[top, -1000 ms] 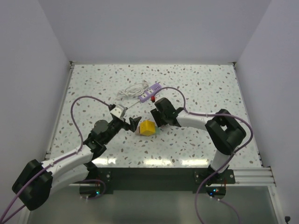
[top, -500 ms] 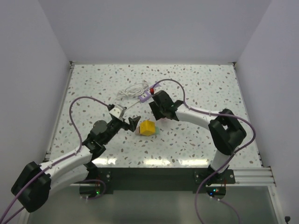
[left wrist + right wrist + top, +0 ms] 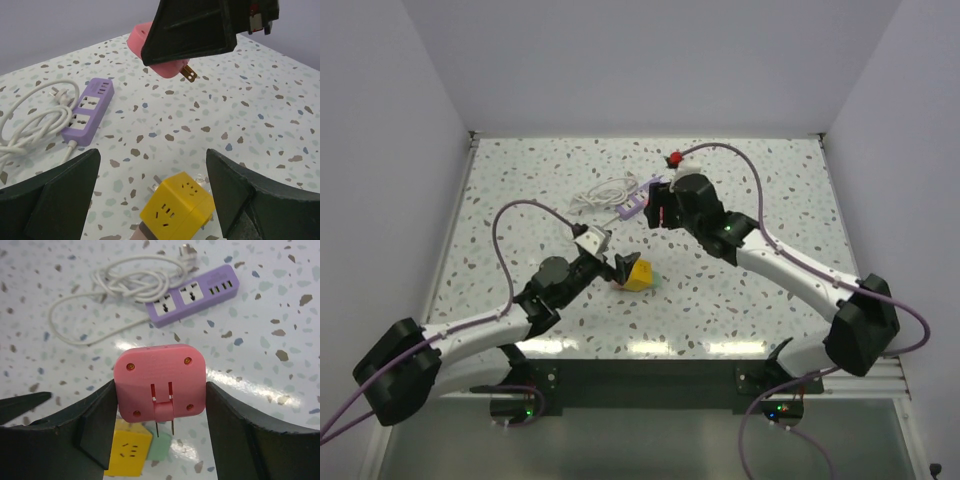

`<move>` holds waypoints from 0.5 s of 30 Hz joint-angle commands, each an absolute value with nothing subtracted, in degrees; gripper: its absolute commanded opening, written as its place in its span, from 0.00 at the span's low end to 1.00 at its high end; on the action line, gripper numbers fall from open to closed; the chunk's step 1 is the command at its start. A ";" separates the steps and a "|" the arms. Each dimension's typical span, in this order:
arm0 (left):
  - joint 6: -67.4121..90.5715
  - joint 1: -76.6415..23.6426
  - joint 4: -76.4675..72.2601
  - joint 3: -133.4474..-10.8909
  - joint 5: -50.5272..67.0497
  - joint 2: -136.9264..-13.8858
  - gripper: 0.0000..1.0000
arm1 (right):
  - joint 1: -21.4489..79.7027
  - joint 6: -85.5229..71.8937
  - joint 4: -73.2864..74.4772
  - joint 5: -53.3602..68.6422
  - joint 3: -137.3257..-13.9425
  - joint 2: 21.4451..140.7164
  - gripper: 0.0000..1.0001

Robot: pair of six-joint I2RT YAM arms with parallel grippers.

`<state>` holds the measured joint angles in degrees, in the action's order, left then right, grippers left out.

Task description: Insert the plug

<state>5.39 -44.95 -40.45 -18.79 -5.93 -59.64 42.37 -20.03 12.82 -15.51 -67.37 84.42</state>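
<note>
My right gripper is shut on a pink plug, its two flat prongs pointing down. It hangs in the air above the table, seen in the left wrist view as the pink plug under the black right gripper. A yellow cube socket stands on the table, with slots on its faces. My left gripper is open, held higher than the yellow cube socket without touching it. In the top view the right gripper is behind the cube and the left gripper beside it.
A purple power strip with a coiled white cable lies behind the cube, just left of the right gripper. A small green block sits against the yellow cube. White walls close in the speckled table on three sides.
The right arm has risen and swung back from beside the yellow cube towards the power strip, carrying the pink plug. The left gripper has barely moved.
</note>
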 commanded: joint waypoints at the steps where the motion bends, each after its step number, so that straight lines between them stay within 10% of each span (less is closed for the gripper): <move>1: 7.02 -47.28 -48.42 -22.76 -9.74 -62.57 0.92 | 42.54 -27.93 4.31 -11.34 -63.47 78.76 0.00; 15: 12.48 -49.66 -63.63 -27.24 -14.59 -72.59 0.93 | 45.53 -34.62 0.26 -7.91 -59.33 74.44 0.00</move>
<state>11.18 -49.54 -56.95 -23.53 -12.21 -70.57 44.84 -32.29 4.01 -9.15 -59.07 76.44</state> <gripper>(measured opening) 0.924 0.666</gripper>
